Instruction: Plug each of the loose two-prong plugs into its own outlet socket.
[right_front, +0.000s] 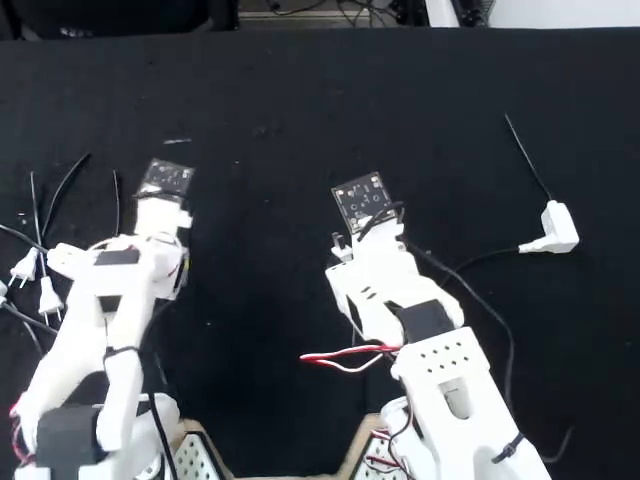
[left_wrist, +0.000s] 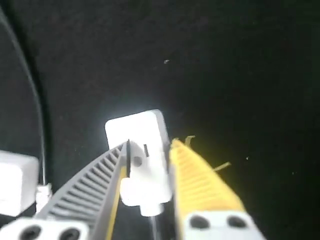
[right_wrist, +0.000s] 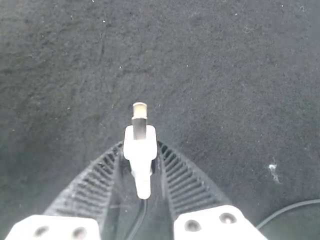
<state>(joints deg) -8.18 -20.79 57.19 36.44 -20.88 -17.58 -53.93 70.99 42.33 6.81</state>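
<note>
Table: black cloth, both white arms side by side at the near edge.
Far left: two loose white plugs lie close together among thin black cables at the table edge, the farther loose plug and the nearer loose plug. Neither touches an arm.
Left arm: just beside those plugs, leaning out over the cloth.
Left gripper: closing on a white slotted block, with the grey finger on one side and the yellow finger on the other.
Slotted block: rectangular, with two dark slots on the face toward the camera and a rounded stub and cable at the wrist end. Probably a socket body, but glare washes out the detail.
Second white block: on the cloth beside the grey finger, not touching it, with a cable next to it.
Right arm: mid-table, with red wires looped off its side.
Right gripper: clamped on a two-prong plug.
Held plug: seen edge-on above bare cloth, prongs pointing away from the wrist, cable trailing back between the fingers.
Far right: white angled piece lying on the cloth on a thin black cable, well apart from both grippers.
</note>
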